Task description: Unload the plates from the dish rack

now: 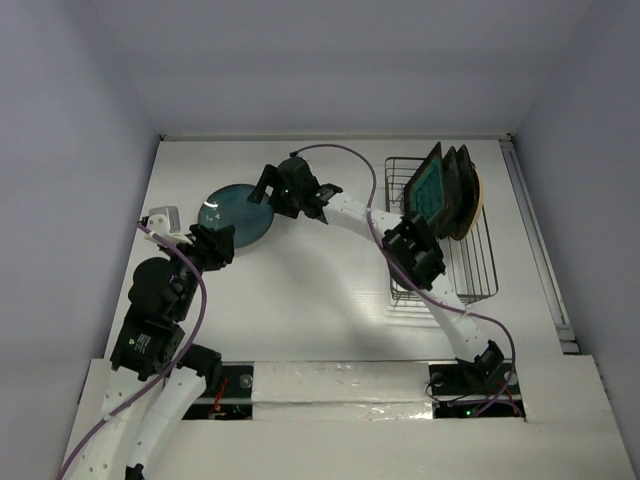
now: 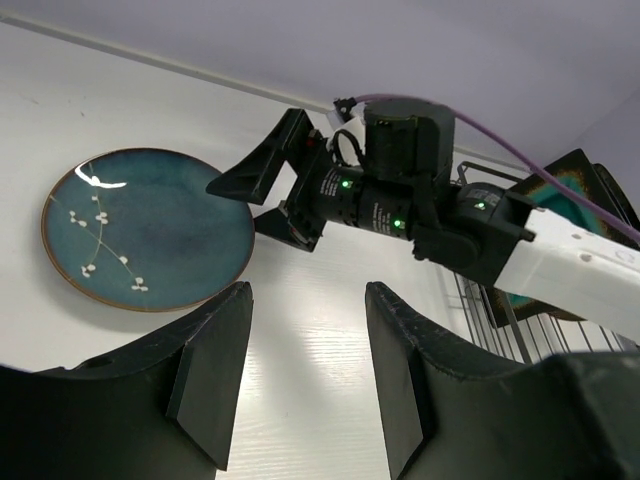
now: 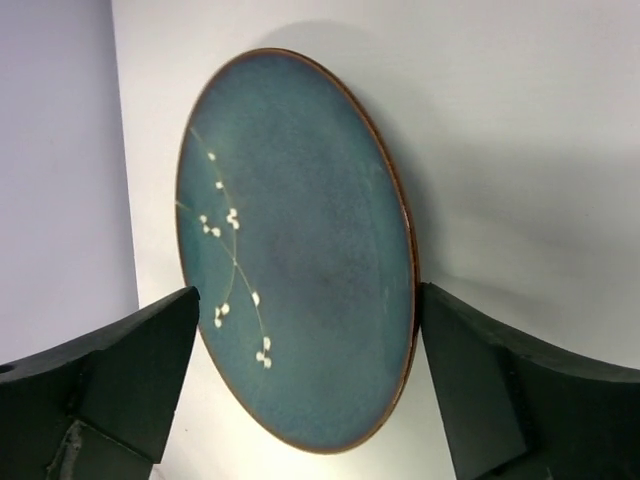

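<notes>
**Top view.** Shows a white table (image 1: pixel 320 300) with two arms reaching in from the near edge. Places the round teal plate (image 1: pixel 235 215) flat on the table at far left, outside the dish rack (image 1: pixel 480 275). Puts the right gripper (image 1: pixel 262 188) at the plate's far right edge, jaws spread and gripping nothing. Sets the left gripper (image 1: pixel 215 245) by the plate's near left rim. Finds the wire rack at far right, with three plates standing on edge at its far end: a dark square plate with teal centre (image 1: pixel 428 190) on the left, a second dark plate (image 1: pixel 458 185) behind it, and a tan plate (image 1: pixel 477 205) rightmost.

**Left wrist view.** Looks past the left gripper's fingers (image 2: pixel 215 370), parted, with only bare table between them and nothing held. Shows the teal plate lying flat at left, with a brown rim and a thin sprig of white blossoms across the glaze. Shows the right gripper at the plate's right edge, jaws apart. Cannot tell whether a fingertip touches the rim. Catches part of the rack and the teal-centred square plate at far right.

**Right wrist view.** Looks down on the teal plate, resting on the white table between the right gripper's fingers (image 3: pixel 120 380). Shows those fingers spread wide to either side, one just beside the rim, with no clamp on the plate.
</notes>
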Controlling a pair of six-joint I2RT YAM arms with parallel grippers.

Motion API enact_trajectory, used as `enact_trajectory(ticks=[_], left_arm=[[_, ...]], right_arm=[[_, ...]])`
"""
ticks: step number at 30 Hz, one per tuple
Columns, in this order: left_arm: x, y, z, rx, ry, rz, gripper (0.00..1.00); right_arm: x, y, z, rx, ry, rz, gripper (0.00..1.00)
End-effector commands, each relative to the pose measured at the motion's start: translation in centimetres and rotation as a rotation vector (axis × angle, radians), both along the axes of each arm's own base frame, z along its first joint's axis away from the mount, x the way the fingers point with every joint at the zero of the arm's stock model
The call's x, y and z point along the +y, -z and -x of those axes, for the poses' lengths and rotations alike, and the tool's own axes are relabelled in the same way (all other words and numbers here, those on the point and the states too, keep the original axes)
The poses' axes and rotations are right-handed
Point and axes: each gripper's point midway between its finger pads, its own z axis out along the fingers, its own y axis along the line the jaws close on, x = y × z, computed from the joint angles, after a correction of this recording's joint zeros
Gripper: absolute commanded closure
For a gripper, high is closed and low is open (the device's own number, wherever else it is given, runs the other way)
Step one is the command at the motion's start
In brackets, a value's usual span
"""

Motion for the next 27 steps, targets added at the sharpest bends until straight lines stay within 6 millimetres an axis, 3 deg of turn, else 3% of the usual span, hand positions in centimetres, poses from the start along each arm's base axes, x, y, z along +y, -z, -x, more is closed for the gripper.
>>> enact_trajectory(ticks=[1, 2, 4, 5, 8, 9, 11, 12, 13, 16, 18, 20, 21, 23, 24, 27], left_arm=[[0.0, -2.0, 0.0, -0.064, 0.001, 0.026, 0.54], [0.0, -2.0, 0.0, -0.063, -0.001, 0.024, 0.54], [0.1, -2.0, 0.0, -0.065, -0.004, 0.025, 0.54], [0.1, -1.9, 0.0, -0.062, -0.005, 0.024, 0.54], [0.1, -1.8, 0.1, -0.061, -0.007, 0.023, 0.54], [0.1, -1.8, 0.1, -0.059, -0.005, 0.024, 0.54], [0.1, -1.8, 0.1, -0.059, -0.007, 0.022, 0.54], [0.1, -1.8, 0.0, -0.059, -0.007, 0.022, 0.54], [0.1, -1.8, 0.0, -0.059, -0.007, 0.022, 0.54], [0.0, -1.7, 0.0, -0.055, -0.001, 0.02, 0.55], [-0.1, -1.6, 0.0, -0.053, 0.001, 0.021, 0.61], [0.0, -1.6, -0.1, -0.052, -0.005, 0.02, 0.71], [0.1, -1.6, -0.1, -0.053, -0.008, 0.02, 0.76], [0.3, -1.5, -0.2, -0.047, -0.022, 0.021, 0.88], [0.4, -1.4, -0.3, -0.045, -0.027, 0.019, 0.91], [0.4, -1.2, -0.5, -0.034, -0.032, 0.018, 0.95]], right_arm=[[-0.1, -8.6, 0.4, -0.169, -0.021, -0.025, 0.03], [-1.0, -11.1, 0.3, -0.213, 0.005, -0.022, 0.02], [-2.1, -13.8, 0.4, -0.287, 0.005, 0.009, 0.02], [-3.6, -16.6, 0.9, -0.33, 0.027, 0.021, 0.03], [-8.0, -19.9, 1.5, -0.452, 0.094, 0.141, 0.24], [-10.5, -21.7, 2.9, -0.487, 0.113, 0.172, 0.41], [-15.0, -22.2, 3.7, -0.521, 0.156, 0.323, 0.69], [-17.9, -23.7, 5.3, -0.56, 0.166, 0.386, 0.92], [-21.3, -23.9, 5.6, -0.561, 0.238, 0.477, 1.0], [-29.2, -25.9, 7.5, -0.577, 0.325, 0.589, 1.0], [-34.3, -25.3, 8.0, -0.525, 0.368, 0.679, 1.0], [-37.4, -24.7, 9.2, -0.488, 0.38, 0.724, 1.0], [-39.1, -24.4, 9.2, -0.466, 0.404, 0.746, 0.91], [-40.6, -23.2, 9.5, -0.431, 0.386, 0.792, 0.71], [-41.0, -22.6, 9.4, -0.416, 0.371, 0.803, 0.56], [-42.8, -20.4, 8.5, -0.343, 0.374, 0.844, 0.38]])
